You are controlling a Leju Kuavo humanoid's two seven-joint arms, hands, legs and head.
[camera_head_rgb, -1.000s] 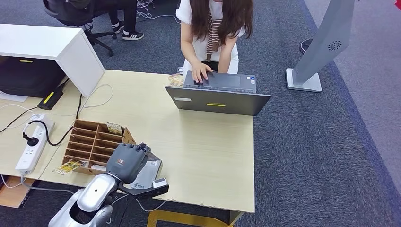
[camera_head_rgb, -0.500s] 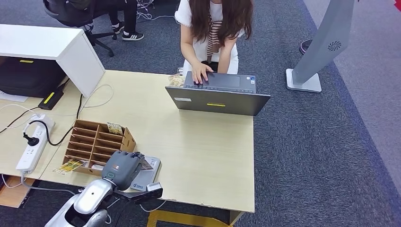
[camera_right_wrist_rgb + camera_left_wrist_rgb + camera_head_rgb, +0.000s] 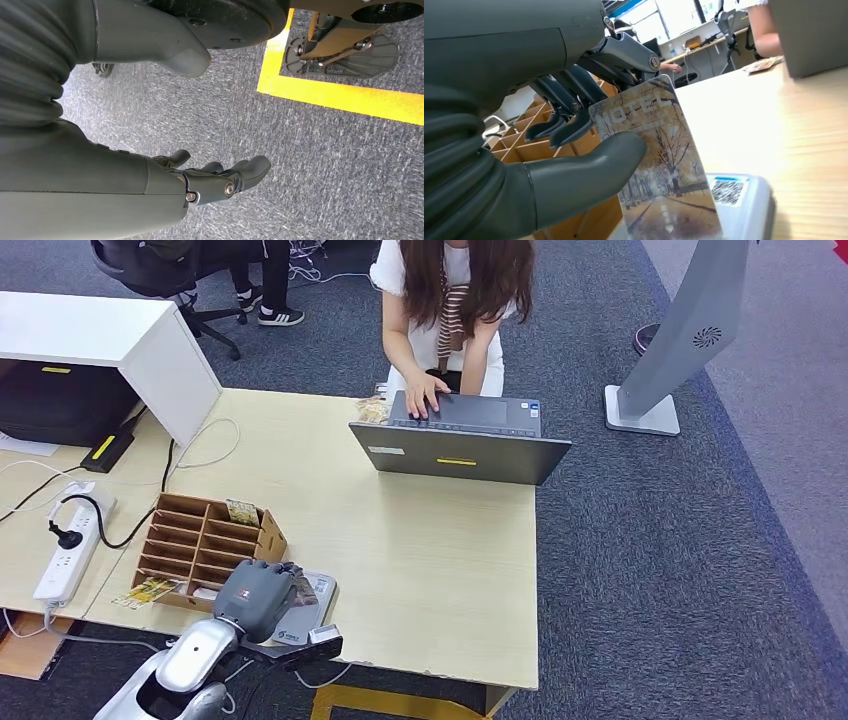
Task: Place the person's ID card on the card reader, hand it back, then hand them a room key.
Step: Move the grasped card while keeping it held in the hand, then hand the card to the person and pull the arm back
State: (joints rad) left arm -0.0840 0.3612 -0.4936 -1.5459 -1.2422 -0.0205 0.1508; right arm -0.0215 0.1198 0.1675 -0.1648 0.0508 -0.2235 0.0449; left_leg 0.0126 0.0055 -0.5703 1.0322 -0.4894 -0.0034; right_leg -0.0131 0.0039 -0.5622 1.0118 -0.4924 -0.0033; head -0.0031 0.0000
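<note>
Drawn back toward the robot since a second ago, the left hand [image 3: 258, 597] pinches the card [image 3: 659, 165] between thumb and fingers over the reader [image 3: 744, 210] beside the organizer [image 3: 200, 540], while the right hand [image 3: 210, 180] hangs with fingers loosely spread, holding nothing.

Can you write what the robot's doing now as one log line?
left hand: holds hotel card over card reader | right hand: empty, hanging | person: at laptop

sepia tree-avenue card [image 3: 659, 165], tan desk [image 3: 430, 560], grey laptop [image 3: 460, 452]
</note>
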